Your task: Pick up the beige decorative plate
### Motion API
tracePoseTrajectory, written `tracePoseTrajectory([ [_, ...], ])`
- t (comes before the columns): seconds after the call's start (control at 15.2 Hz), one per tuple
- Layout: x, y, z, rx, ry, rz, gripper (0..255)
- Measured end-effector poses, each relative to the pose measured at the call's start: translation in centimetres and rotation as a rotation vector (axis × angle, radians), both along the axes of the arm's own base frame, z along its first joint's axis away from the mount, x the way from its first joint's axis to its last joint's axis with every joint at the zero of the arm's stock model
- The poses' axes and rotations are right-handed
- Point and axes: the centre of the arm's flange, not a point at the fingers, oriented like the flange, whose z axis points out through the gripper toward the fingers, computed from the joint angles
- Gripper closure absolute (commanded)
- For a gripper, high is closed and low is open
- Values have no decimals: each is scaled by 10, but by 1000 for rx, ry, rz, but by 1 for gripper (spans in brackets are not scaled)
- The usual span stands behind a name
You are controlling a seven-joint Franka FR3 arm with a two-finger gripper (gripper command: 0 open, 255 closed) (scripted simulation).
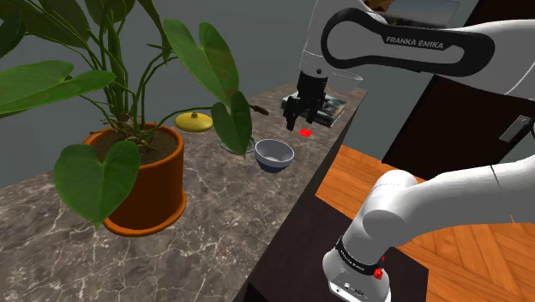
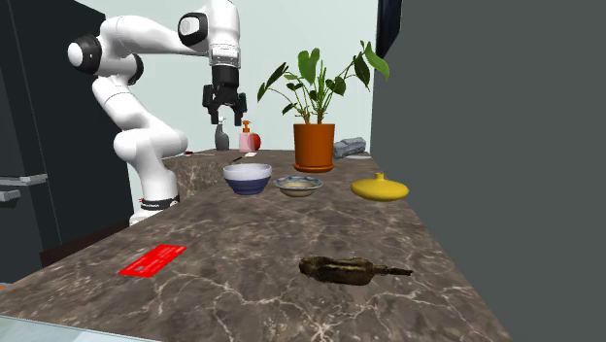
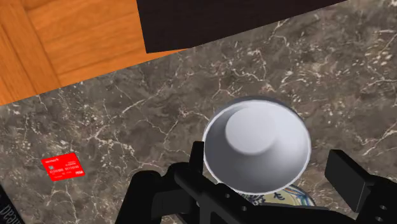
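The beige decorative plate (image 2: 297, 185) is a small shallow dish with a patterned inside, lying flat on the dark marble counter (image 2: 252, 243). It sits between a blue-and-white bowl (image 2: 248, 178) and a yellow vase. In the shoulder view a leaf hides most of the plate (image 1: 228, 146). In the wrist view a sliver of the plate (image 3: 289, 198) shows past the bowl (image 3: 257, 146). My gripper (image 2: 223, 115) hangs open, high above the counter and roughly over the bowl, with nothing between its fingers (image 3: 198, 156).
A large potted plant (image 1: 141, 176) stands on the counter, its leaves reaching over the plate. A yellow flat vase (image 1: 195, 121), a red card (image 1: 305, 132), a dark brown object (image 2: 345, 269) and a stack of books (image 1: 330, 109) also lie there. The counter edge drops to a wooden floor (image 1: 454, 249).
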Motion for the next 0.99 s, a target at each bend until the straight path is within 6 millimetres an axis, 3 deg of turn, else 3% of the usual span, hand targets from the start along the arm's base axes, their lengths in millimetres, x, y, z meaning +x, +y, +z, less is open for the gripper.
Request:
tracePoseTrajectory([
  [0.2, 11, 2, -9, -12, 3, 44, 0],
  [0.59, 75, 24, -47, -66, 11, 256, 0],
  [0.99, 131, 63, -93, -123, 20, 479, 0],
])
